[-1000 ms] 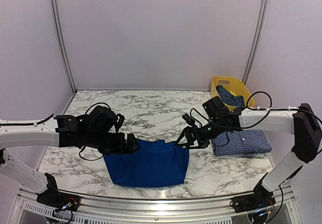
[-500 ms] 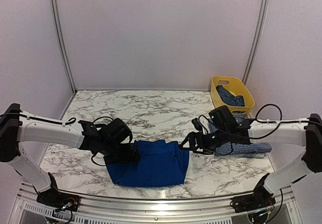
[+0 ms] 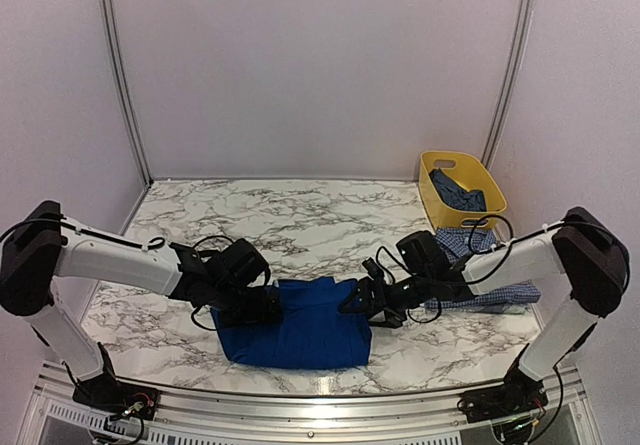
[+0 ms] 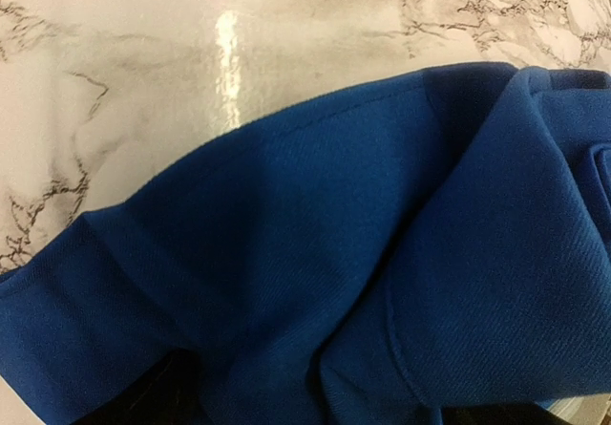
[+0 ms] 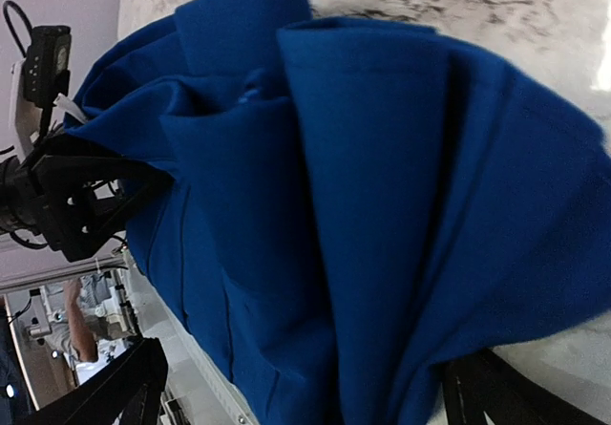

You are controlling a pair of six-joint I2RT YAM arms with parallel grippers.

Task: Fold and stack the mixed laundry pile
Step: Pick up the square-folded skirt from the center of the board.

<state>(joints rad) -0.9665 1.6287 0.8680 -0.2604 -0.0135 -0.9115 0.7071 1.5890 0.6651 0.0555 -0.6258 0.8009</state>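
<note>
The royal-blue garment [image 3: 300, 323] lies flat at the near middle of the marble table [image 3: 290, 225]. My left gripper [image 3: 264, 306] is low at its left edge and my right gripper [image 3: 358, 300] at its right edge. Each is open around a bunched fold of blue cloth. The cloth fills the left wrist view [image 4: 363, 253] and the right wrist view [image 5: 363, 205]. The blue-and-white checked shirt [image 3: 495, 277] lies folded on the right, partly behind my right arm. The dark denim-blue garment [image 3: 458, 193] sits in the yellow tub [image 3: 485, 177].
The tub stands at the back right corner by the wall. The metal rail of the table's near edge [image 3: 300, 395] runs just below the blue garment. Bare marble lies behind the garment and at the left.
Both grippers have come down and towards the near edge, closing in on the blue garment's sides. The garment's upper corners have come inward, and it looks slightly narrower.
</note>
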